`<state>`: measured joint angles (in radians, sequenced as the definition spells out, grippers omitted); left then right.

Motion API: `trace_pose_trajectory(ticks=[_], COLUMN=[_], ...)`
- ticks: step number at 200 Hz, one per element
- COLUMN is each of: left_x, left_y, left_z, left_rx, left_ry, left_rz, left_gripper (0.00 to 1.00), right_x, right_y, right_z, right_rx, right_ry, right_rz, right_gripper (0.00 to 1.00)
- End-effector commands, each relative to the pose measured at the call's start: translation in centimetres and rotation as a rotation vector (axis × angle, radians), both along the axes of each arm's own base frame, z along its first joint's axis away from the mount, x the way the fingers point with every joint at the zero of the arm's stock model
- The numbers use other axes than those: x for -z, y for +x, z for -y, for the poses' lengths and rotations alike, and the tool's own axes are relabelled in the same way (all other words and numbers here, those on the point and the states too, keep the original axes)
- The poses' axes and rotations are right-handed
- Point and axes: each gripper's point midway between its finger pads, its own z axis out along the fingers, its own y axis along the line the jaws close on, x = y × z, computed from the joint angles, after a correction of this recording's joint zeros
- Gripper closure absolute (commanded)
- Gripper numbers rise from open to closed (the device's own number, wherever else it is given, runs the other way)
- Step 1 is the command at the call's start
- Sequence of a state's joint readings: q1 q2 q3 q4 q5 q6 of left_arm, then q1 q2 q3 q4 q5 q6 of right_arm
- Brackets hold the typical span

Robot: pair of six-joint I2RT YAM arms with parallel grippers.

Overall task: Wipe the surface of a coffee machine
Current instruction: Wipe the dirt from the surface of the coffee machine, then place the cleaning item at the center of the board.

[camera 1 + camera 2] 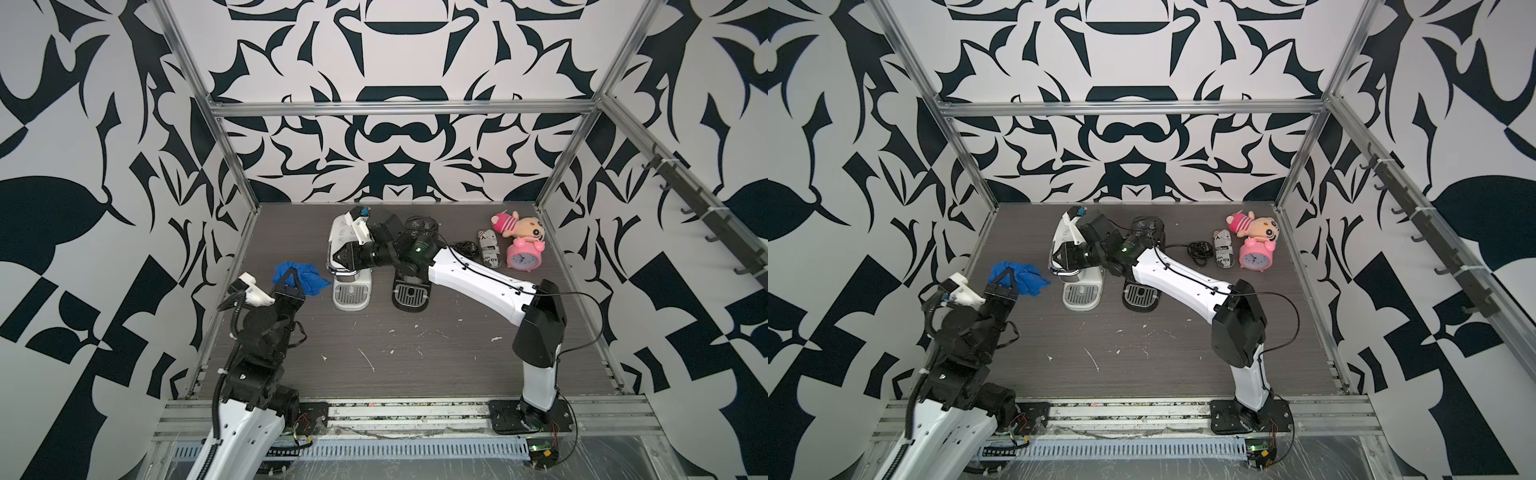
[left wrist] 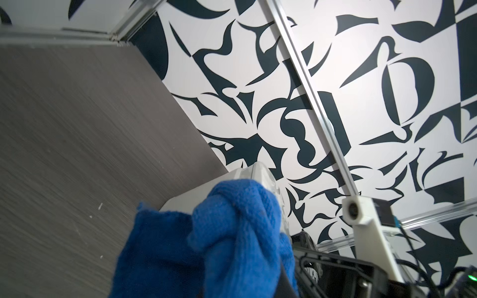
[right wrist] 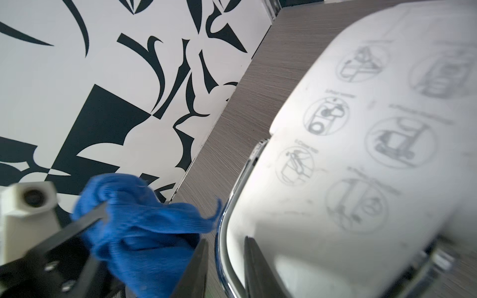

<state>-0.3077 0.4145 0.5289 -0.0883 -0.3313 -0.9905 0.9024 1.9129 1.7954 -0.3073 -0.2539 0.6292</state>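
Observation:
A white coffee machine [image 1: 352,286] [image 1: 1084,286] stands at the back middle of the table, with pictograms on its top [image 3: 361,154]. My right gripper [image 1: 337,258] [image 1: 1059,259] [image 3: 225,265] reaches across to it from the right. Its jaws stand slightly open astride the machine's chrome handle [image 3: 224,232], with a small gap showing on either side. Just left of the machine, my left gripper [image 1: 294,274] [image 1: 1008,274] is shut on a bunched blue cloth [image 1: 309,280] [image 1: 1025,278] [image 2: 232,232] [image 3: 144,227]. The cloth hides the left fingertips in the left wrist view.
A black coffee machine [image 1: 409,291] stands right of the white one, under my right forearm. Further right lie a black cable [image 1: 467,248], a printed can [image 1: 490,249], a pink alarm clock [image 1: 524,255] and a plush toy [image 1: 519,226]. The left wall is close to my left arm.

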Motion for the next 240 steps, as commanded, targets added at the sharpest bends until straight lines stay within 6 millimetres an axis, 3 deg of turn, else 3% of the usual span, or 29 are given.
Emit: trace_pose_trajectory(ticks=[1, 32, 52, 80, 114, 145, 187, 240], left_x=[1.2, 0.1, 0.1, -0.6, 2.5, 3.9, 3.8, 6.1], left_y=[-0.3, 0.5, 0.2, -0.7, -1.1, -0.8, 0.3, 2.0], left_z=[2.0, 5.9, 6.5, 6.1, 6.7, 7.9, 9.6, 11.0], left_rx=[0.135, 0.329, 0.356, 0.353, 0.375, 0.426, 0.468, 0.445], left_ry=[0.152, 0.083, 0.049, 0.072, -0.040, -0.107, -0.157, -0.199], left_rz=[-0.161, -0.190, -0.172, -0.146, -0.203, -0.214, -0.203, -0.239], left_gripper=[1.00, 1.00, 1.00, 1.00, 1.00, 1.00, 1.00, 1.00], right_x=[-2.7, -5.9, -6.9, -6.4, -5.0, -4.2, -4.7, -6.1], right_y=[-0.5, -0.7, -1.0, -1.3, -1.6, -1.9, -2.0, -2.7], right_z=[1.8, 4.6, 5.9, 7.1, 8.3, 8.7, 9.1, 11.4], right_rx=[0.053, 0.117, 0.143, 0.166, 0.203, 0.209, 0.197, 0.237], right_ry=[-0.003, 0.002, -0.012, -0.033, -0.063, -0.056, -0.075, -0.040], right_rz=[0.041, 0.131, 0.159, 0.155, 0.133, 0.129, 0.151, 0.189], right_gripper=[0.69, 0.66, 0.66, 0.65, 0.65, 0.64, 0.63, 0.61])
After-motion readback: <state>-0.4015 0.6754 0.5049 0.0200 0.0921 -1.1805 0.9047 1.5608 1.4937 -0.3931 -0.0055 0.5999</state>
